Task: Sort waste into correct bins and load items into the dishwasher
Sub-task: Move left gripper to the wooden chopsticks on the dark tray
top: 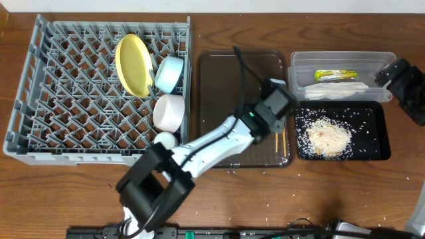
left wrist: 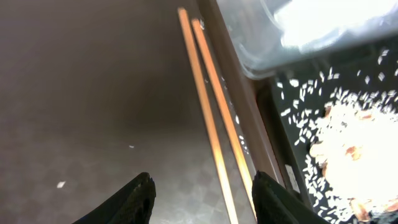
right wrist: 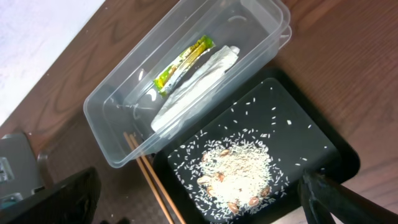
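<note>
Two wooden chopsticks (left wrist: 211,106) lie side by side on the dark brown tray (top: 226,86) along its right rim; they also show overhead (top: 281,142) and in the right wrist view (right wrist: 152,177). My left gripper (left wrist: 202,202) is open just above them, one finger on each side. The clear tub (top: 342,65) holds the yellow-green wrapper (top: 335,74) and white napkin (top: 332,87). The black tray (top: 378,133) holds the rice scraps (top: 327,138). My right gripper (right wrist: 199,193) is open and empty, high above the bins. The grey rack (top: 66,86) holds the yellow plate (top: 133,64), blue dish (top: 169,74), white bowl (top: 169,112) and white cup (top: 165,139).
Loose rice grains lie scattered on the brown tray. The black tray sits tight against the brown tray's right rim, and the clear tub stands just behind it.
</note>
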### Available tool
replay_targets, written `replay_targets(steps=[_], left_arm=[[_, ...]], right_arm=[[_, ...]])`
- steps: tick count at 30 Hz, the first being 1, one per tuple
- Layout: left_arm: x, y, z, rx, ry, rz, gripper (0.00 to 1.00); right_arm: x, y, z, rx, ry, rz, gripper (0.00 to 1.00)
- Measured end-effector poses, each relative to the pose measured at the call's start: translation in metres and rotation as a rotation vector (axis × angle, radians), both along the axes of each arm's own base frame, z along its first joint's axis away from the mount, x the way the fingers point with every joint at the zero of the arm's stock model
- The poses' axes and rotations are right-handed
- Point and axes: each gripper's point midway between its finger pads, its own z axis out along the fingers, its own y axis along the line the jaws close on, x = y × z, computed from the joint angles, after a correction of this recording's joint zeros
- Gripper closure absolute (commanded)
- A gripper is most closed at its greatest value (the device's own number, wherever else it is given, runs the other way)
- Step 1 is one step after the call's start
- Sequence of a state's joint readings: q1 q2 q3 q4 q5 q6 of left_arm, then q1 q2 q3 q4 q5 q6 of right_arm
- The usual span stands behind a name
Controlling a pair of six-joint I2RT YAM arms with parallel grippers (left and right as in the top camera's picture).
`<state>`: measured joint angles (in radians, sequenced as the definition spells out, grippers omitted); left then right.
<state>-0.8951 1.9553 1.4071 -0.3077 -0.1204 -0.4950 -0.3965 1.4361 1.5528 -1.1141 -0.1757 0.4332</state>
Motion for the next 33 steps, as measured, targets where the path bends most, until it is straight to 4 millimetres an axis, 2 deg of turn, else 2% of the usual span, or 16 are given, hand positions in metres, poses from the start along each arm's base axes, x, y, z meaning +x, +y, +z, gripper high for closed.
replay_targets(steps=[5, 9, 13, 21, 24, 26, 28, 33], left_arm=[[-0.013, -0.003, -0.04, 0.114, 0.026, -0.039, 0.47], [-0.013, 0.001, -0.06, 0.155, 0.046, -0.037, 0.48], [-0.011, -0.001, -0.062, 0.155, 0.037, -0.041, 0.48], [-0.016, -0.018, -0.056, 0.17, -0.035, -0.106, 0.49], [-0.021, -0.023, -0.064, 0.2, -0.048, -0.134, 0.49], [-0.021, -0.022, -0.072, 0.219, -0.049, -0.138, 0.49], [-0.019, -0.02, -0.077, 0.231, -0.048, -0.134, 0.54], [-0.014, -0.018, -0.076, 0.238, -0.061, -0.124, 0.58]], right_arm=[[0.0, 0.002, 0.0, 0.01, -0.003, 0.002, 0.01], [0.001, 0.002, 0.0, 0.011, -0.004, 0.002, 0.01], [0.001, 0.002, 0.0, 0.012, -0.004, 0.003, 0.01], [0.001, 0.002, 0.0, 0.012, -0.004, 0.003, 0.01], [0.001, 0.002, 0.0, 0.012, -0.004, 0.003, 0.01], [0.001, 0.002, 0.0, 0.012, -0.004, 0.003, 0.01], [0.001, 0.002, 0.0, 0.012, -0.004, 0.003, 0.01], [0.001, 0.002, 0.0, 0.012, -0.004, 0.003, 0.01]])
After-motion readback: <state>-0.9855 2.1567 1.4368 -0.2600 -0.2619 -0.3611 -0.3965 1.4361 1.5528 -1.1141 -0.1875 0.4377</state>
